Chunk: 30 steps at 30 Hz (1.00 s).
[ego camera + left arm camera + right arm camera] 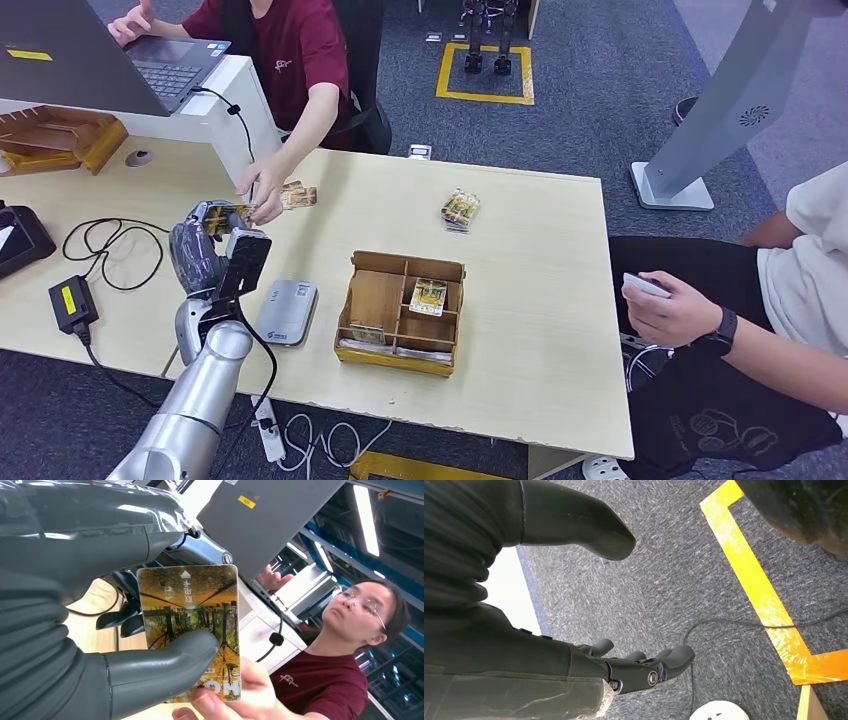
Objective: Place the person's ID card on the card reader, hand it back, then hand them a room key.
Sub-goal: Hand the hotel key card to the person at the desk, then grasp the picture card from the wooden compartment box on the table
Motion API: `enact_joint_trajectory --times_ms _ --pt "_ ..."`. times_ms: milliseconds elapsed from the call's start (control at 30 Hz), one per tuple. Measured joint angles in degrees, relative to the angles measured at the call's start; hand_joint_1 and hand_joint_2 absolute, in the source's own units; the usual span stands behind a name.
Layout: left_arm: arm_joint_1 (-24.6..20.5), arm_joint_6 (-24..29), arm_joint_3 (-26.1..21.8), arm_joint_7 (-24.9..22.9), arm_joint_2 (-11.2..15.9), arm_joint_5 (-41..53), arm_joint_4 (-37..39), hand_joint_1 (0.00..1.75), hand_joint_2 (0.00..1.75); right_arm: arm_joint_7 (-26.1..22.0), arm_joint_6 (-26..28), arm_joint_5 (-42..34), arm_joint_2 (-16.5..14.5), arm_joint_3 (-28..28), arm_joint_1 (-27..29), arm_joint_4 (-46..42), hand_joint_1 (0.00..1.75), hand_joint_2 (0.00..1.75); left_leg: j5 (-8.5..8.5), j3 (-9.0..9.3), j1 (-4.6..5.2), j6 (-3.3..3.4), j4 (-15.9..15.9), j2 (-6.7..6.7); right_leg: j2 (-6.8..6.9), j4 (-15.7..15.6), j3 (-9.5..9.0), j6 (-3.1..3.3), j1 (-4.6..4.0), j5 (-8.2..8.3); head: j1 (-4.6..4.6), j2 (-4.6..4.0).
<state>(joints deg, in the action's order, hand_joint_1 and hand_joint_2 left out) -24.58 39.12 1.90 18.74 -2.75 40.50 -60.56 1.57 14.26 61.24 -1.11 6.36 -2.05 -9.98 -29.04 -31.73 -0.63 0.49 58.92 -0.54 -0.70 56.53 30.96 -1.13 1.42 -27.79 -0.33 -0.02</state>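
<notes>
Two hands share one card at this moment. The left robot hand (213,222) pinches a card (192,630) with an autumn-forest print between its thick thumb and darker fingers (125,620), raised above the far-left part of the desk (530,260). The person in the dark red shirt (295,45) has fingertips on the card's far edge, so both hold it together. Whether this card is the ID or a room key I cannot tell from the print alone.

The risk lies in the handover. If the robot hand releases before the person's pinch is firm, the card drops to the desk; if it clings while the person pulls, the card may bend or jerk free. The person looks aside toward the laptop (165,65), which makes a loose hold likelier.

Outward from there, the grey card reader (286,311) lies on the desk just right of the forearm, and the partitioned cardboard box (402,312) holding more cards sits further right. The right robot hand (624,665) hangs over the carpet, fingers apart, holding nothing.
</notes>
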Motion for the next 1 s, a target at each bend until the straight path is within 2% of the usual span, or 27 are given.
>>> enact_joint_trajectory --times_ms 67,267,500,633,767,1000 --pt "-0.02 0.0 0.0 -0.03 -0.06 -0.43 0.18 0.0 1.75 0.0 -0.08 0.07 0.0 0.0 -0.02 -0.05 0.0 1.75 0.0 0.0 0.0 0.0 0.0 0.0 0.0 0.0 0.0 0.0 0.0 0.0 0.0 0.0" --pt "-0.01 -0.66 0.02 -0.79 -0.05 -4.41 0.31 0.0 1.75 -0.02 -0.01 0.33 0.0 0.0 -0.03 -0.18 0.0 1.75 0.0 0.01 0.0 0.0 0.0 0.0 0.0 0.0 0.0 0.0 0.0 0.0 -0.01 0.0" --pt "0.02 -6.63 0.34 -4.85 -0.6 -11.44 0.32 0.0 1.75 0.23 0.96 -0.28 0.0 -0.02 0.08 -0.18 0.0 1.75 0.0 -0.01 0.0 0.0 0.0 0.01 -0.02 0.0 0.02 0.0 0.0 0.0 0.0 0.0" --pt "1.45 -14.95 2.55 -6.2 -0.19 -15.28 -2.04 0.0 1.75 -0.07 1.45 -0.95 0.0 -0.17 0.3 -0.16 0.0 1.75 0.0 -0.01 0.01 0.0 0.0 0.01 -0.03 0.0 0.02 0.0 0.01 0.0 -0.01 0.0" --pt "5.04 -24.25 6.67 -6.77 1.75 -18.64 -8.38 0.0 1.75 -0.5 1.69 -1.51 0.0 -0.67 0.73 -0.16 0.0 1.75 -0.01 -0.05 0.01 0.0 0.0 0.02 -0.06 0.0 0.06 0.0 0.01 0.0 0.0 0.0" --pt "8.36 -28.23 10.54 -6.81 4.52 -19.73 -15.98 0.0 1.75 -0.73 1.69 -1.69 0.0 -1.39 0.96 -0.16 0.0 1.75 0.0 -0.06 0.0 0.0 0.0 0.03 -0.06 0.0 0.1 0.0 0.01 0.0 0.0 0.0"
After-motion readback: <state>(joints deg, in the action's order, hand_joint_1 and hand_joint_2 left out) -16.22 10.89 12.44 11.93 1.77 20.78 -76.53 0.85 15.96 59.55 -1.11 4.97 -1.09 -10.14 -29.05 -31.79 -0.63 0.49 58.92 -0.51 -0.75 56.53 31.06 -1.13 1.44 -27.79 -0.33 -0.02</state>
